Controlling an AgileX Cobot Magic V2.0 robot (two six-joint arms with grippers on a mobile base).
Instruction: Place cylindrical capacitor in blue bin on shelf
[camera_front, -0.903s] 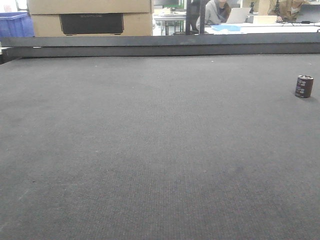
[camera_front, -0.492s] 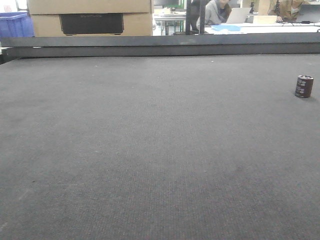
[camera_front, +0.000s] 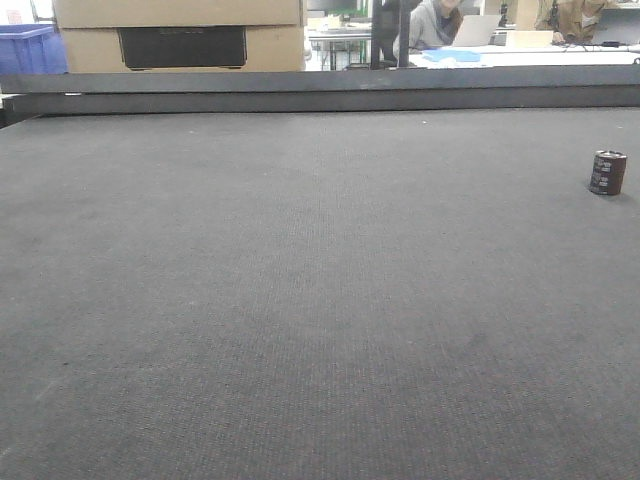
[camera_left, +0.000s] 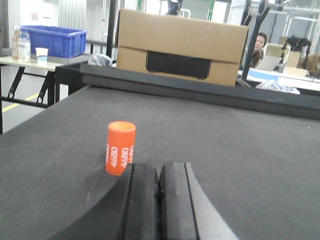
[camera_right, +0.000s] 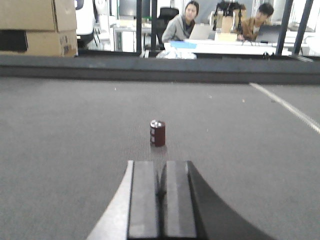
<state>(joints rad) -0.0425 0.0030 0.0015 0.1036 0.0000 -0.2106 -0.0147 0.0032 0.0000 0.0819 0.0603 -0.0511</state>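
The cylindrical capacitor (camera_front: 608, 172), a short dark cylinder with pale print and a silvery top, stands upright at the far right of the grey table (camera_front: 300, 300). It also shows in the right wrist view as the capacitor (camera_right: 157, 133), a short way ahead of my right gripper (camera_right: 161, 170), which is shut and empty. My left gripper (camera_left: 159, 172) is shut with nothing in it. The shelf is out of view. A blue bin (camera_left: 49, 41) sits on a side table beyond the left end.
An orange cylinder marked 4680 (camera_left: 120, 148) stands just ahead and left of the left gripper. A raised dark rail (camera_front: 320, 90) runs along the table's far edge. Behind it sit a cardboard box (camera_front: 180, 35) and people at desks (camera_right: 182, 22).
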